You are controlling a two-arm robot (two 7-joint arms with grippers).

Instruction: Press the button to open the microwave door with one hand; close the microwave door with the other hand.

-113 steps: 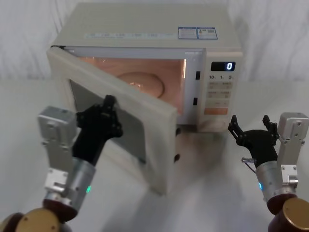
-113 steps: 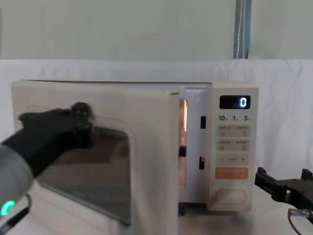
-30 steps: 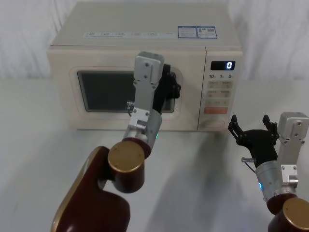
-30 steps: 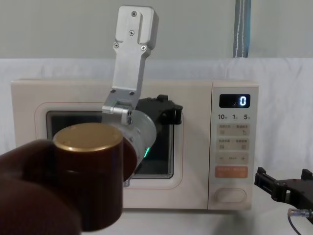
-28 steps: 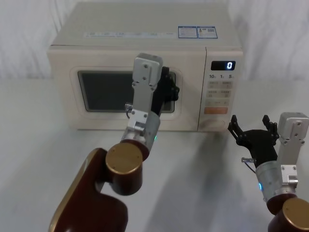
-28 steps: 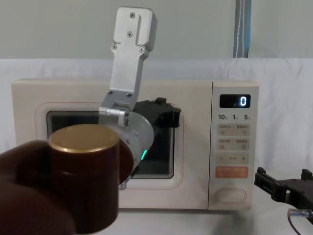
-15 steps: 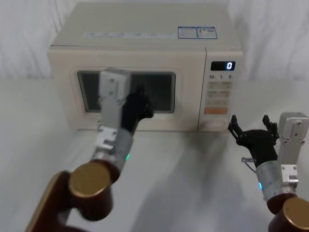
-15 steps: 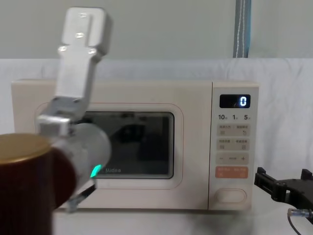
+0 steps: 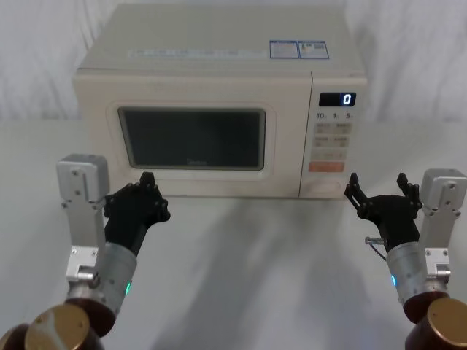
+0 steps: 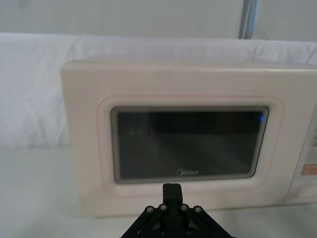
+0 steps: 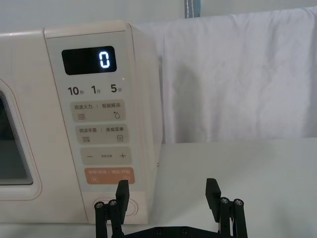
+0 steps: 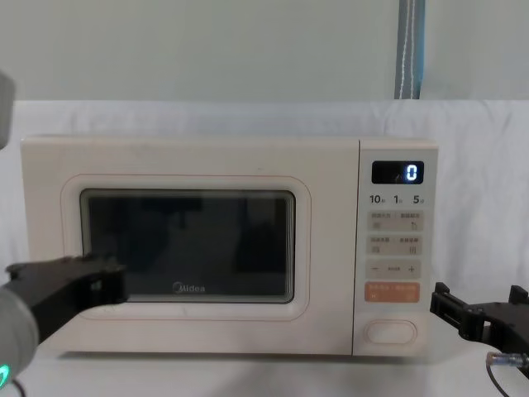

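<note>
- The wide cream microwave door [image 9: 191, 142] with its dark window is flat against the cream box of the microwave [image 9: 219, 44], fully closed.
- My left claw [image 9: 143, 191], black with a round silver wrist and a green light, hangs over the white table [image 9: 255, 262] near the door's lower left corner, not touching it.
- Its fingers are pressed together into one tip.
- My right claw [image 9: 378, 191], black with a thin grey cable [image 9: 376, 244], sits low on the right, near the control panel [image 11: 101, 124].
- Its two fingers [image 11: 122, 194] are spread wide with nothing between them.
- The big cream oval button [image 12: 391, 332] is at the bottom of the panel, under the orange key [image 12: 393, 292], just left of my right claw.
- The little screen [image 11: 89, 60] shows a 0.
</note>
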